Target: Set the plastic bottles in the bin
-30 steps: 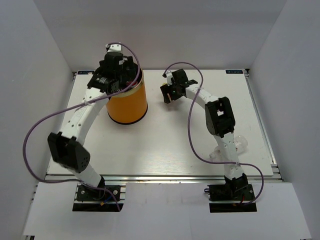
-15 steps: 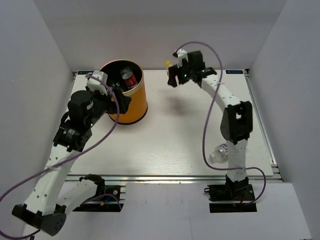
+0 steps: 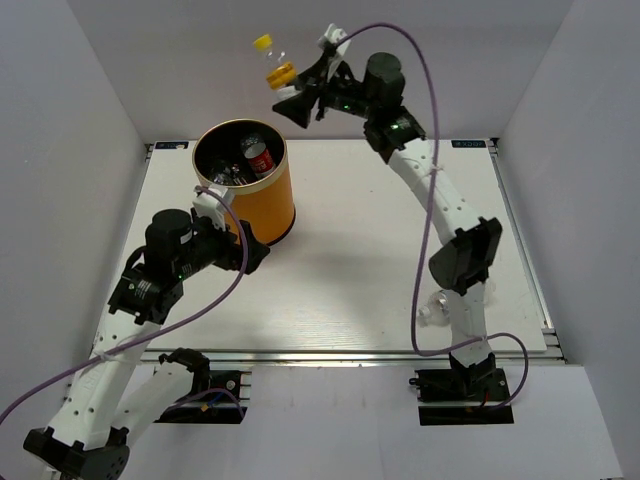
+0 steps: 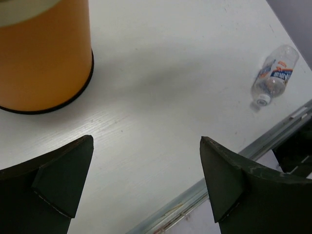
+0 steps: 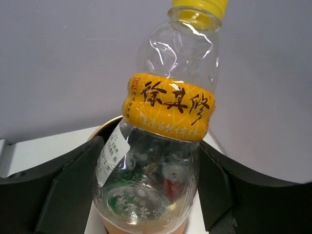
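Right jaws tight around a clear, yellow-capped bottle (image 5: 163, 122) with orange label band; left jaws wide.

**Readable text: one name only**

In the right wrist view you can read three large dark Chinese characters, 徐其修, across the orange band (image 5: 170, 108) around the yellow-capped bottle (image 5: 156, 165). A line of smaller characters runs beneath them, too fine for you to make out. The white sticker (image 5: 111, 155) on the same bottle carries tiny print that you cannot read. In the left wrist view, the clear bottle (image 4: 276, 73) lying flat has a blue-and-white label whose lettering is too small to read.
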